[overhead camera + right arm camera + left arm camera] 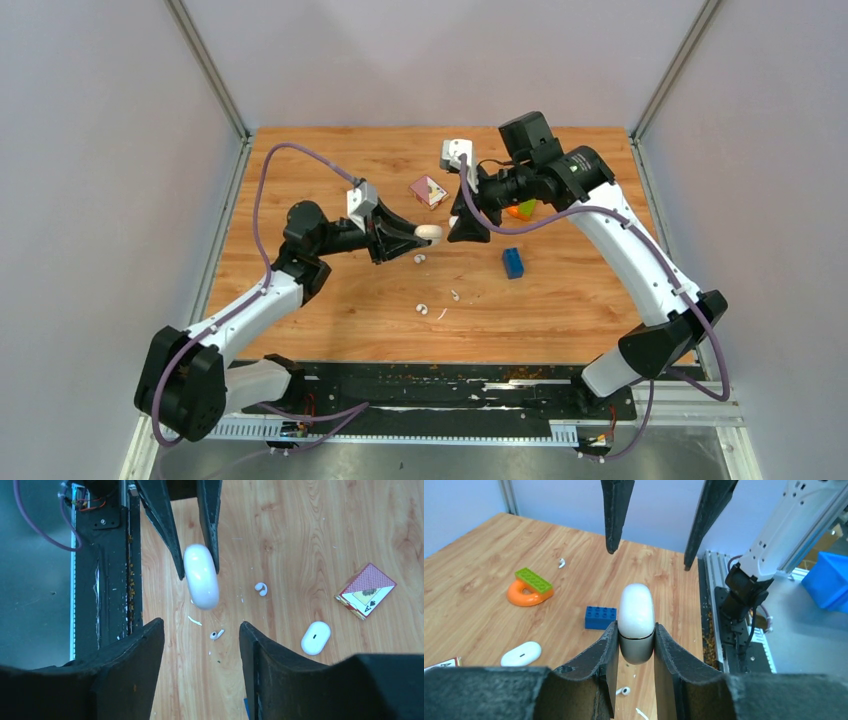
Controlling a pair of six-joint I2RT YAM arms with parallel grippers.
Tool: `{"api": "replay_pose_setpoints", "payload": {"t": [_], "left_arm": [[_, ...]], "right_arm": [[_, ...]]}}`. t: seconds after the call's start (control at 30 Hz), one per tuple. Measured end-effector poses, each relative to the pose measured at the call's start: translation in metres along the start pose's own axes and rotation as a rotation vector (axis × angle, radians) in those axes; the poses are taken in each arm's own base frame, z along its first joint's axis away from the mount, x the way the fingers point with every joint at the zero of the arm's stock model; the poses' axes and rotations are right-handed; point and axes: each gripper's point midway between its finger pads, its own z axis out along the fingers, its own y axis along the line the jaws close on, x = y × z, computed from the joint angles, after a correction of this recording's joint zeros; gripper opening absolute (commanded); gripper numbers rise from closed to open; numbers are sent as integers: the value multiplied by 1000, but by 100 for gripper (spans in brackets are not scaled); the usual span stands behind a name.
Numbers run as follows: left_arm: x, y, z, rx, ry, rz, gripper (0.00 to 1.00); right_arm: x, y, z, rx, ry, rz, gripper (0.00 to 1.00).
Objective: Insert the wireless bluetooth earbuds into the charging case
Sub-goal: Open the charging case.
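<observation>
My left gripper (418, 234) is shut on the charging case (430, 233), a closed white rounded case held above the table. The left wrist view shows its lid seam between my fingers (636, 617). My right gripper (458, 228) is open and empty, facing the case a short way off; the case shows just beyond it (200, 575). One earbud (455, 295), with a stem and a dark spot, lies on the table below (623, 691) (216, 634). A second curved white bud (419, 258) lies nearby (261, 588). A similar curved piece (423, 309) lies nearer the front.
A white oval pebble-shaped object (315, 637) with a small dark mark lies by a playing-card box (428, 190). A blue brick (513, 262) and an orange ring with a green brick (529, 587) lie to the right. A thin white sliver (441, 314) lies by the earbud.
</observation>
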Motion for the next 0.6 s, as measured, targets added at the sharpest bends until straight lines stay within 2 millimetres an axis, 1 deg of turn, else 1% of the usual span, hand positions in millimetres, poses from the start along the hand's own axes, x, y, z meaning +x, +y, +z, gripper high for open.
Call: {"api": "replay_pose_setpoints", "payload": {"t": [0.1,0.2,0.33,0.6], "left_arm": [[15,-5,4,15,13,50,21],[22,-6,10,27,21,80,20],[25,-8,15,40,20,115,20],[24,-7,17,45,13,145,21]], "right_arm": [[1,6,2,-26,3,-28,51],[3,9,5,-46,14,-54,48],[12,12,14,-83,50,-78,48],[20,13,22,-99,77,-107,48]]}}
